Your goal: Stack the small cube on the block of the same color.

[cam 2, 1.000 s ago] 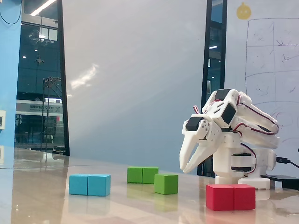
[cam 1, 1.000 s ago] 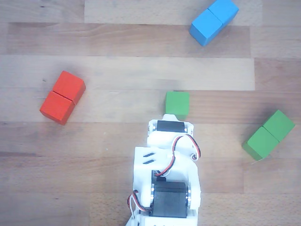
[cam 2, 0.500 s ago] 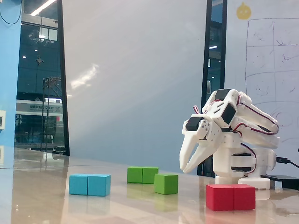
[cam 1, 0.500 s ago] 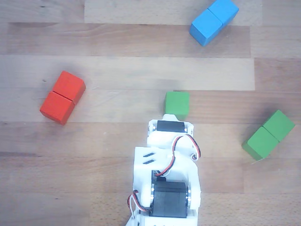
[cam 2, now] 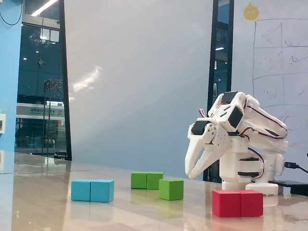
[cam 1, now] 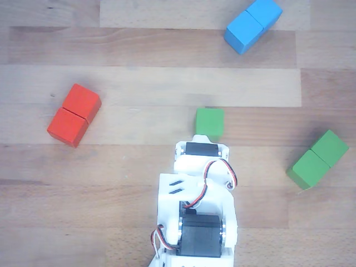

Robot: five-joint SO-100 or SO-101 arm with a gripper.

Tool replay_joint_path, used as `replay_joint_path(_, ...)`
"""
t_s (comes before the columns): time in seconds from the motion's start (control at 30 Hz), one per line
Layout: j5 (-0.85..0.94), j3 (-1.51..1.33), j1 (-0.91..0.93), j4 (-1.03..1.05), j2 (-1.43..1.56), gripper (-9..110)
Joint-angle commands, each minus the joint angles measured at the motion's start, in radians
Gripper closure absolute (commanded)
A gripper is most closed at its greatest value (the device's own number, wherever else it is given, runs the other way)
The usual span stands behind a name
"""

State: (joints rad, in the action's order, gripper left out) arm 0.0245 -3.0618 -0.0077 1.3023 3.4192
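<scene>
The small cube [cam 1: 209, 123] is plain green and rests on the wooden table just past the white arm's wrist [cam 1: 200, 151] in the other view. In the fixed view the small cube [cam 2: 171, 189] lies low and to the left of my gripper [cam 2: 190, 175]. The gripper hangs above the table with its fingertips together, pointing down, and holds nothing. The block of the same color [cam 1: 317, 159], green and oblong with a middle seam, lies at the right, apart from the cube. In the fixed view this green block [cam 2: 147, 180] shows behind the cube.
A red oblong block [cam 1: 74, 114] lies at the left and a blue oblong block [cam 1: 253, 24] at the top right. In the fixed view the red block [cam 2: 237, 203] sits in front of the arm's base [cam 2: 250, 173] and the blue block [cam 2: 92, 190] at the left.
</scene>
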Motion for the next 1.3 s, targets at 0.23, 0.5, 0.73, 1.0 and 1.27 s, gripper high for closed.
replay_joint_path(0.23, -0.006, 0.012, 0.002, 0.005, 0.031, 101)
replay_joint_path(0.5, -0.002, 0.012, -0.002, 0.005, 0.031, 101)
replay_joint_path(0.73, 0.009, 0.032, 0.006, 0.003, 0.015, 101)
replay_joint_path(1.0, 0.009, 0.265, 0.008, -0.089, -0.25, 101)
replay_joint_path(1.27, 0.009, 0.624, 0.006, -0.12, -0.729, 101)
